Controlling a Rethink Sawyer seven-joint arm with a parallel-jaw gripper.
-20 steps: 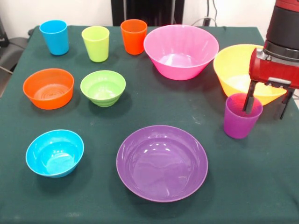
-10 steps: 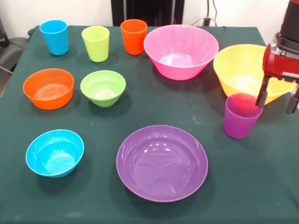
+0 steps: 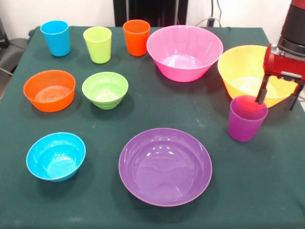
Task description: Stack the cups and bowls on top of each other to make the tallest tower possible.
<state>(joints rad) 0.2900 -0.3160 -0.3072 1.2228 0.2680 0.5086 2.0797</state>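
Cups and bowls all sit separately on the green table (image 3: 143,114); from my console I see no tower begun, not one piece resting on another. Along the top of the frame, left to right, stand the blue cup (image 3: 55,38), the lime cup (image 3: 97,44) and the orange cup (image 3: 136,37), then the large pink bowl (image 3: 185,52) and, at the right edge, the yellow bowl (image 3: 245,74). In the middle left I have the small orange bowl (image 3: 49,90) beside the small green bowl (image 3: 105,89); the small blue bowl (image 3: 55,156) is at lower left and the wide purple bowl (image 3: 165,166) at lower centre. The purple cup (image 3: 246,118) stands upright at the right, just below the yellow bowl.

My gripper (image 3: 277,98) hangs at the right edge, above and to the right of the purple cup. Its fingers (image 3: 261,93) are spread apart and grasp nothing; one tip sits just over the cup's far rim, the other off to the right by the yellow bowl.

I judge the whole job remains: every stacking move is ahead of me, and the purple cup looks like the nearest candidate for a first pick.
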